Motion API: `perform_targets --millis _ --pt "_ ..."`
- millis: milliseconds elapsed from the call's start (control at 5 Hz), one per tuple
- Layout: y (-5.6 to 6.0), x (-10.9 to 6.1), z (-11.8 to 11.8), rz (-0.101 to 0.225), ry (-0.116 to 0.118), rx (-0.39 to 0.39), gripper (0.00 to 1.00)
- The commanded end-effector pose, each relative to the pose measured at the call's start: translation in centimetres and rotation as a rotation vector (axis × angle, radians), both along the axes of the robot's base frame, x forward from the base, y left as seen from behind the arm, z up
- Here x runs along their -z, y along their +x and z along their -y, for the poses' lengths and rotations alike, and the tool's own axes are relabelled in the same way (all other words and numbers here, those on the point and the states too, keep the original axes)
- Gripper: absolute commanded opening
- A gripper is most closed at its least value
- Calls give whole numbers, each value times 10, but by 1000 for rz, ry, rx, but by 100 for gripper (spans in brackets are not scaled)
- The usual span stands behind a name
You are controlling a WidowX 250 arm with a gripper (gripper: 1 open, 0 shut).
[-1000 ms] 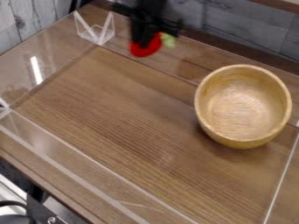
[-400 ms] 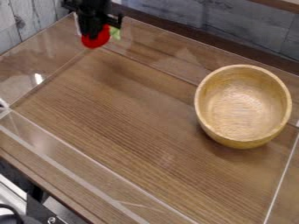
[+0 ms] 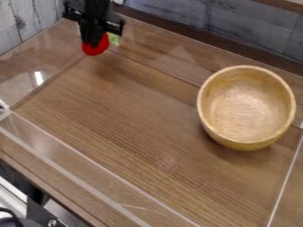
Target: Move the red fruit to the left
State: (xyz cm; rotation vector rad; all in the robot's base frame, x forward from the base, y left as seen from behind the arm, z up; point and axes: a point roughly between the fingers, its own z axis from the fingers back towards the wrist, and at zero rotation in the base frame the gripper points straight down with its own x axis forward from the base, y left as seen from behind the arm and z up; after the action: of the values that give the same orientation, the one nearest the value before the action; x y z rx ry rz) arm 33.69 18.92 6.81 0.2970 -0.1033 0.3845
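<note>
The red fruit [image 3: 95,44] is small, round and bright red, with a bit of green leaf at its right side. It hangs at the far left of the wooden table, just above the surface near the back edge. My black gripper [image 3: 95,34] comes down from the top of the camera view and is shut on the red fruit from above. The fingers cover the fruit's upper half.
A round tan wooden bowl [image 3: 247,107] stands at the right of the table. A clear acrylic wall [image 3: 35,80] rims the wooden surface on the left, front and right. A grey plank wall runs behind the table.
My gripper has carried the red fruit from the back middle of the table to the far left, and in the last half second it sank slightly lower.
</note>
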Motion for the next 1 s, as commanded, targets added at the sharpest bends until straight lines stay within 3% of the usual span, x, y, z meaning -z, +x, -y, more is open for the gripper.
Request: perform_targets --millis 0,200,400,600,800 --pt "13 -18 -31 72 18 -17 0" --pt "14 -9 -28 71 -12 -21 0" --pt "9 -7 -30 72 -41 -29 100" --pt "4 -8 -32 80 -64 -33 100" --pt "4 -9 -30 82 -72 -39 0"
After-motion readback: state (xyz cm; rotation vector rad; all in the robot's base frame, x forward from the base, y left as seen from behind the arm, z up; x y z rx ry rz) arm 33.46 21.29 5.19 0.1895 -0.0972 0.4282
